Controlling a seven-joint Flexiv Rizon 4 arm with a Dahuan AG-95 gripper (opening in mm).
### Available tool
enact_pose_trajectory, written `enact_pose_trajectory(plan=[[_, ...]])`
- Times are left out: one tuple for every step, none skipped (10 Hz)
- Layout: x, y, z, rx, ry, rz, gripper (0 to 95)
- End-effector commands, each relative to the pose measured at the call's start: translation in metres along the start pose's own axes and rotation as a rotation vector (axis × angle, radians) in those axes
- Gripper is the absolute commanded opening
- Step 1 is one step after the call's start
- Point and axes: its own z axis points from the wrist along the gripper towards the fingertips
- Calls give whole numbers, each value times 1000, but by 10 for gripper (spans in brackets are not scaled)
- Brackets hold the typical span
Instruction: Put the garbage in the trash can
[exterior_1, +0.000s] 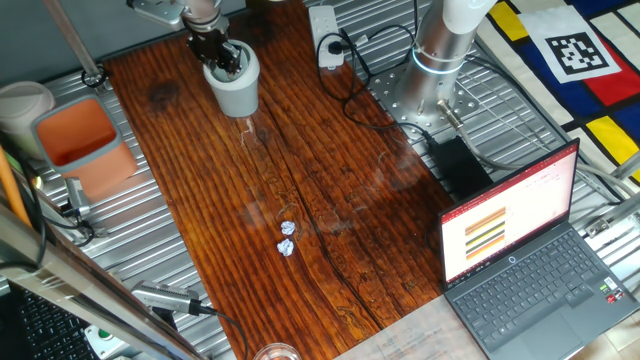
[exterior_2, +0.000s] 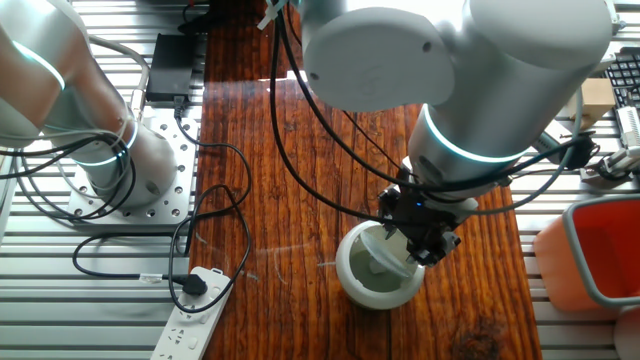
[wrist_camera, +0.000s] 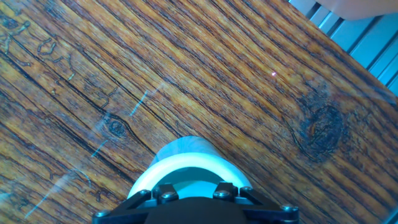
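One fixed view shows the gripper (exterior_1: 222, 60) dipped into the mouth of the light-grey trash can (exterior_1: 236, 93) at upper left of the frame; whether its fingers are spread or closed cannot be told. Two crumpled white paper wads (exterior_1: 287, 238) lie touching on the wooden table (exterior_1: 330, 170), lower centre.

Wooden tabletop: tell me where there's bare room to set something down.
Free: the wide stretch of wooden tabletop between the grey trash can and the two paper wads, and the strip from the wads toward the laptop. Crowded: the far end, where the tool sits over the can, beside the power strip and cables.
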Motion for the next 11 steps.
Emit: enact_pose_trajectory(plan=[[0, 0, 0, -1, 0, 0, 380], [0, 0, 0, -1, 0, 0, 380], [0, 0, 0, -1, 0, 0, 380], [0, 0, 0, -1, 0, 0, 380], [0, 0, 0, -1, 0, 0, 380], [0, 0, 0, -1, 0, 0, 380], [-26, 1, -55, -18, 39, 37, 380], [-25, 1, -55, -19, 39, 37, 190], [-25, 1, -55, -19, 39, 37, 190], [-24, 1, -54, -19, 39, 36, 190], [-25, 2, -55, -24, 35, 38, 190]])
